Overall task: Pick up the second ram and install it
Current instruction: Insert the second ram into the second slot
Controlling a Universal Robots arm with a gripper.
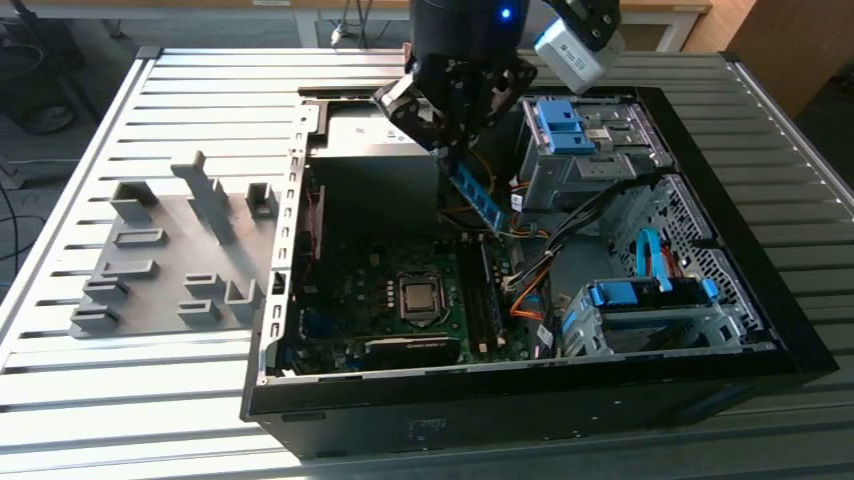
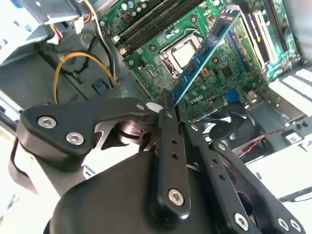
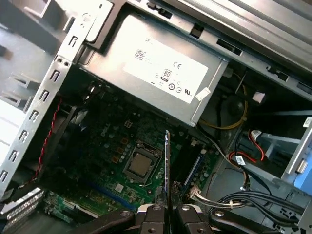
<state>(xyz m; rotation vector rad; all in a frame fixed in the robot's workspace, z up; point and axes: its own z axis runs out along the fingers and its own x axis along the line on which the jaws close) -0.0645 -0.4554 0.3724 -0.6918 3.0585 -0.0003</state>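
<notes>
Exterior view, gripper [image 1: 451, 150]: clamped on the second ram [image 1: 477, 197], which hangs slanted over the open computer case [image 1: 534, 400], close to the power supply [image 1: 363, 132] at one case edge.
Second wrist view, second ram [image 2: 204, 48]: pinched at one end, its free end out over the motherboard [image 2: 214, 83], crossing beside the processor socket [image 2: 183, 52].
First wrist view, second ram [image 3: 167, 156]: seen edge-on, squeezed between the fingers [image 3: 155, 212], clear of the motherboard.

The robot's arm [image 1: 461, 40] is a glossy black housing, seen in the exterior view with a small blue light [image 1: 505, 13] glowing at its 1 o'clock and a pale grey box [image 1: 577, 50] mounted at its 3 o'clock. The claw [image 2: 165, 100] is matte black, built of flat, rounded linkage bars pinned with silver hex-socket screws [image 2: 176, 197], with small holes drilled along the centre bar.
</notes>
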